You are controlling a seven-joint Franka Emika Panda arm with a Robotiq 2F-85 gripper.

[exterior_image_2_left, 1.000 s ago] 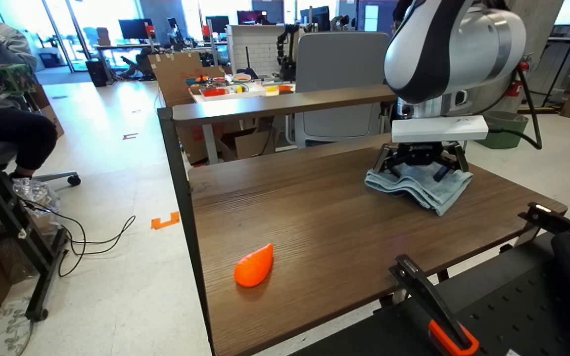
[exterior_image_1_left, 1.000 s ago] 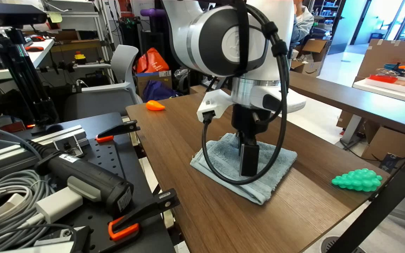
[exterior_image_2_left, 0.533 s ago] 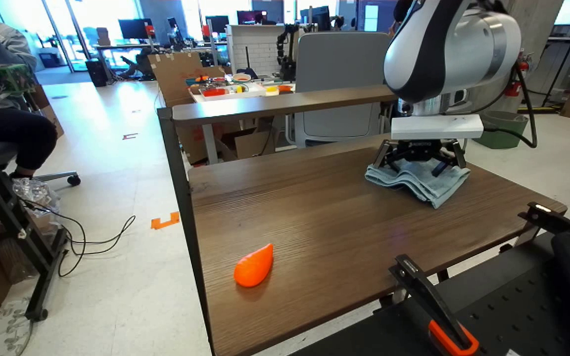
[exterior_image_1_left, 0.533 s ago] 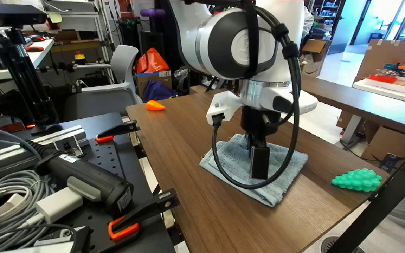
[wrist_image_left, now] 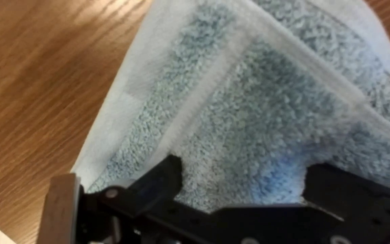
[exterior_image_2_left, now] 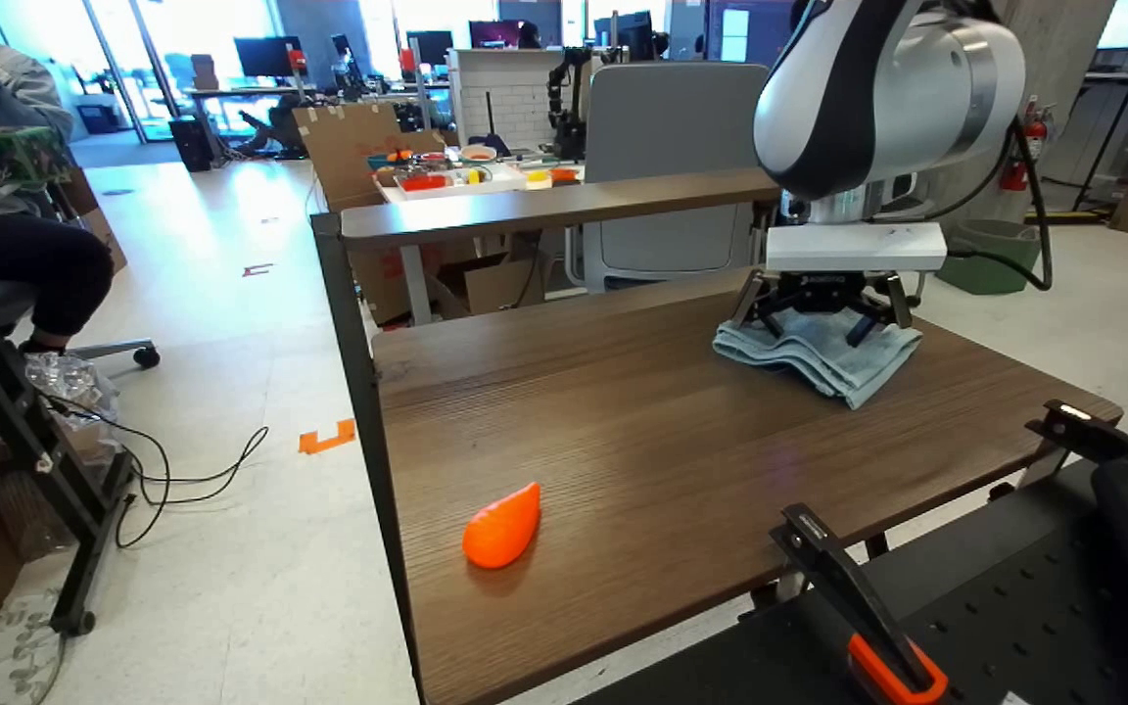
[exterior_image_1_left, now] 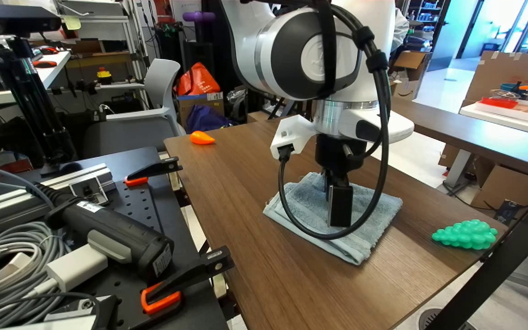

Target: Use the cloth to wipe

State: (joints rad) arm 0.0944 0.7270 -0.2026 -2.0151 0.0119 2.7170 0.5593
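A folded grey-blue cloth point(exterior_image_1_left: 310, 206) lies on the brown wooden table point(exterior_image_1_left: 245, 220). It also shows in an exterior view point(exterior_image_2_left: 858, 367), and in the wrist view the cloth point(wrist_image_left: 242, 112) fills most of the picture, with pale hems. My gripper point(exterior_image_1_left: 335, 201) points down onto the middle of the cloth. In an exterior view the gripper point(exterior_image_2_left: 816, 328) has its fingers spread and touching the cloth. In the wrist view the gripper point(wrist_image_left: 244, 179) has wide-apart fingers with cloth surface between them; no fold is pinched. The cloth's underside is hidden.
An orange teardrop-shaped toy point(exterior_image_1_left: 202, 137) lies near a table corner; it also shows in an exterior view point(exterior_image_2_left: 503, 527). A green bumpy toy point(exterior_image_1_left: 465, 234) lies near the opposite end. Black clamps point(exterior_image_1_left: 190, 275) and a dark cart point(exterior_image_1_left: 126, 206) stand along one table edge.
The gripper and the cloth have slid together across the table, rightward in an exterior view and slightly farther back in the other view. The orange and green toys have not moved.
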